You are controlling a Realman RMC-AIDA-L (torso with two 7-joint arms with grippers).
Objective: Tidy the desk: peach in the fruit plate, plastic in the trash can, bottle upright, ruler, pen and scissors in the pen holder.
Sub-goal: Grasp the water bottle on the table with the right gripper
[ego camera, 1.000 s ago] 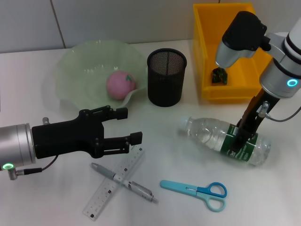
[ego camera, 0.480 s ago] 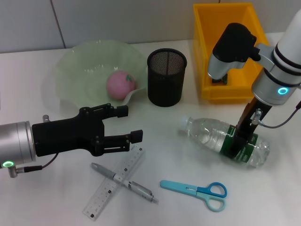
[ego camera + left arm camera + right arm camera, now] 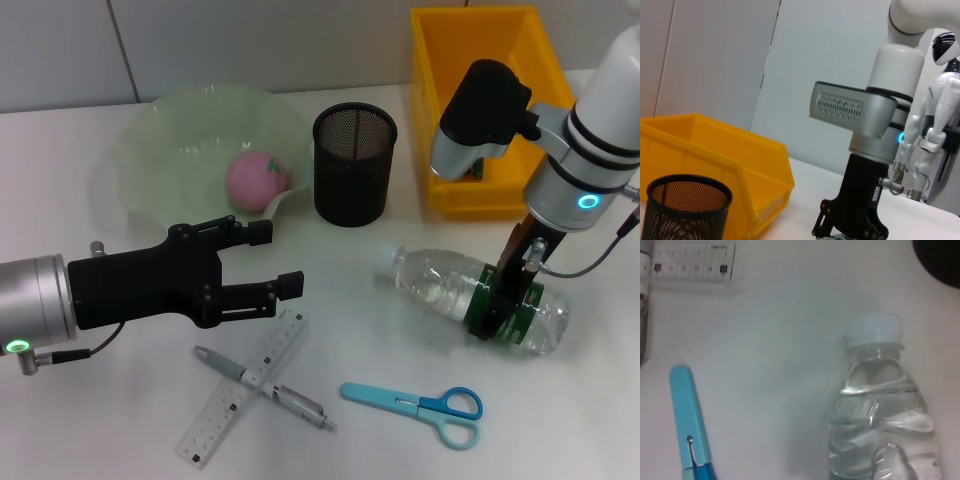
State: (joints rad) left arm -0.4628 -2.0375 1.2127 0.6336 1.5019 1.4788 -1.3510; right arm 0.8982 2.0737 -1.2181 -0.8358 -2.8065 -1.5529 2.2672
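The clear bottle (image 3: 440, 285) lies on its side at the right, cap toward the pen holder. My right gripper (image 3: 503, 303) is shut on the bottle across its green label; the right wrist view looks along the bottle (image 3: 880, 410) to its white cap. My left gripper (image 3: 277, 262) hovers open above the table, just past the upper end of the ruler (image 3: 215, 420). The pen (image 3: 300, 405) lies crossed over the ruler. The blue scissors (image 3: 420, 403) lie near the front. The pink peach (image 3: 257, 180) sits in the green fruit plate (image 3: 170, 150). The plastic is hidden behind my right arm.
The black mesh pen holder (image 3: 354, 163) stands upright behind the middle of the table. The yellow trash can (image 3: 440, 110) stands at the back right, behind my right arm. In the left wrist view, the pen holder (image 3: 685, 210) and the trash can (image 3: 715, 150) show.
My right arm has come down a little, and the bottle has shifted slightly left with its gripper. The left arm has barely moved.
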